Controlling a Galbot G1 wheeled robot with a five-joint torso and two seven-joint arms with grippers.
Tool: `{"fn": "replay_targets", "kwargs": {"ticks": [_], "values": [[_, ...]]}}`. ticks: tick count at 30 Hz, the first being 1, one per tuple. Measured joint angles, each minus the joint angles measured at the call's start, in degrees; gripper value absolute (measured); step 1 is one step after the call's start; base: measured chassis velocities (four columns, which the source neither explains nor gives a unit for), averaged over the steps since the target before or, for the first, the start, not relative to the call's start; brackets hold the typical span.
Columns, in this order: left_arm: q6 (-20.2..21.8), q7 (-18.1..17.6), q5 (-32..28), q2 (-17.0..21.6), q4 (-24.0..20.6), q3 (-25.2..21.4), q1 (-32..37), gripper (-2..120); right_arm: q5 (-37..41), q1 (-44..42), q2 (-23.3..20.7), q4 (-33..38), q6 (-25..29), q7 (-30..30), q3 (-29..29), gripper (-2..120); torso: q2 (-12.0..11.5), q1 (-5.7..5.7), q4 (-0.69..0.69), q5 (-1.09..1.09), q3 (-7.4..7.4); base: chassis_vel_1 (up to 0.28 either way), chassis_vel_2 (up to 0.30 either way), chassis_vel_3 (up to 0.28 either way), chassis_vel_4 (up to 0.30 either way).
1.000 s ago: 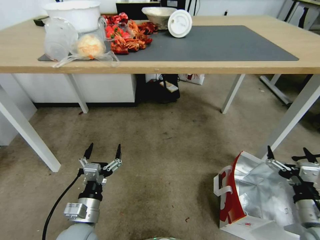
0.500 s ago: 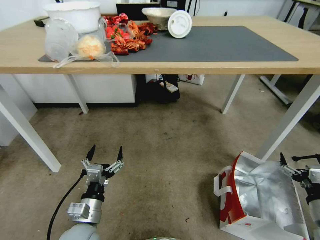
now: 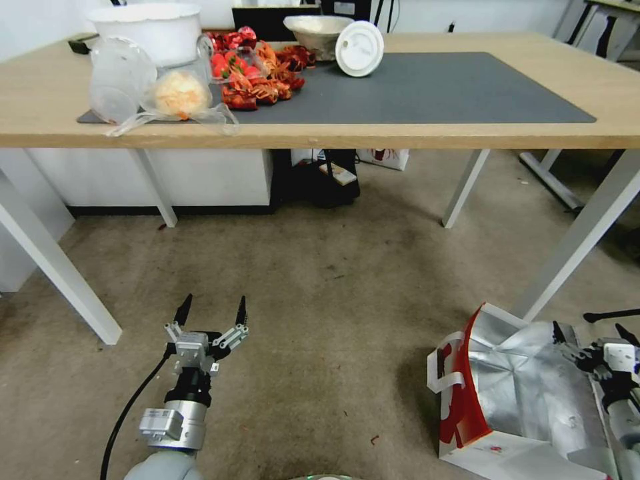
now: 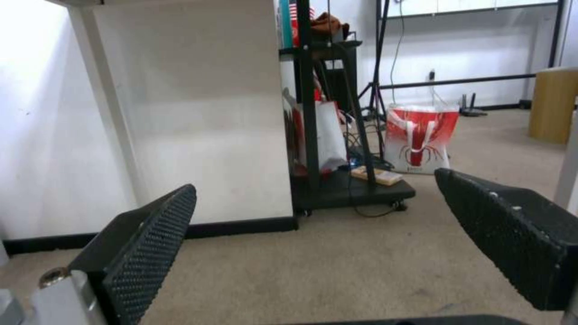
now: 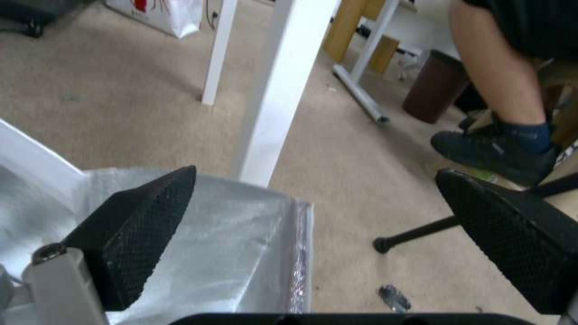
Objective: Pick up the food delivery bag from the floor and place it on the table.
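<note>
Head view: the right gripper [image 3: 590, 333], jaws spread and empty, is now sitting lower over the food delivery bag [image 3: 520, 393] than a second ago, so a grasp looks close. That bag is resting on the floor [image 3: 333, 300], its foil mouth opening upward, long axis running away from the robot. The left gripper [image 3: 212, 312] is hovering, jaws apart.

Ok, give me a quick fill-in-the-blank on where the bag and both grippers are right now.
1. The bag stands on the ____, its foil lining showing.
2. The right gripper hangs with its fingers ____ over the bag's right edge.
3. The left gripper hovers open above bare ____.
4. On the table lies a dark grey ____.

Missing words: floor; open; carpet; mat
</note>
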Motion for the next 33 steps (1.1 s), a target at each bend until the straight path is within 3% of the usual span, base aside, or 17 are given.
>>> {"fn": "replay_targets", "kwargs": {"ticks": [5,9,33], "values": [[-0.1,0.0,0.0,0.1,0.3,-0.1,-0.1,99,0.3,1.2,-0.2,-2.3,-0.6,-0.8,-0.6,98,0.0,0.01,0.00,0.00,0.00,0.000,0.000,0.000,0.000],[-0.2,0.0,-0.1,0.2,0.4,-0.3,-0.2,99,0.2,1.8,-0.2,-3.7,-0.8,-1.5,-1.0,89,0.0,0.01,0.00,0.00,0.00,0.000,0.000,0.000,0.000],[-0.2,0.0,-0.6,0.3,1.2,-1.1,-1.1,99,0.5,2.2,1.1,-5.4,-1.8,-1.2,-2.6,0,0.0,0.01,-0.01,-0.01,0.00,0.000,0.000,0.000,0.000]]}}
